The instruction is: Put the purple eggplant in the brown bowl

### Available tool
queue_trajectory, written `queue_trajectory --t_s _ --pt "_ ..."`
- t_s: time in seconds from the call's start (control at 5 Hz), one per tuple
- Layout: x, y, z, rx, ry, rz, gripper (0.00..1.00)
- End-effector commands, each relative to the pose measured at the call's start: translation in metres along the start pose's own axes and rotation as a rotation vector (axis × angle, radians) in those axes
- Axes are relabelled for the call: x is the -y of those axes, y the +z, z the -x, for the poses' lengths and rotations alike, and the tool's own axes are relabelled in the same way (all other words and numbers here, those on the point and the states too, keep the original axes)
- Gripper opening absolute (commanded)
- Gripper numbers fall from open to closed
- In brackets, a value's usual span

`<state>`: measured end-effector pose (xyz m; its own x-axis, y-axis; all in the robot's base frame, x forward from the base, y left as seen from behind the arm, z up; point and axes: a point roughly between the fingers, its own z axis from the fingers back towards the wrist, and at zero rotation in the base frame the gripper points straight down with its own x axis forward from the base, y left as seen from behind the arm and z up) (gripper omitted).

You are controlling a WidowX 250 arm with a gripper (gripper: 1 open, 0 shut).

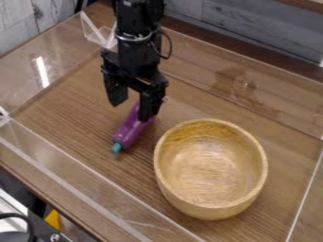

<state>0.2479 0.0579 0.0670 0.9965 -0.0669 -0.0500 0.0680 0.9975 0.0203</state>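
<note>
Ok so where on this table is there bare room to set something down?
Bare wood lies left of the purple eggplant toward the clear front wall, and behind the brown bowl toward the back wall. It is crowded at the centre, where the open end effector hangs over the eggplant beside the bowl.

You have a single view, set high at the front and angled down onto the desk (76, 113). It sits fairly near, facing the back wall (252, 24).

Purple eggplant (130, 128), teal stem; light-brown grained bowl (210, 168).
</note>
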Motion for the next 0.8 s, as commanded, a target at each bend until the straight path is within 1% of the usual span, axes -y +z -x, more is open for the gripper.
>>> queue_trajectory --t_s 0.0,0.6 --pt "-0.003 0.001 -0.001 0.028 -0.007 -0.012 1.0" --pt "-0.005 -0.018 -0.001 0.056 -0.03 -0.025 1.0"
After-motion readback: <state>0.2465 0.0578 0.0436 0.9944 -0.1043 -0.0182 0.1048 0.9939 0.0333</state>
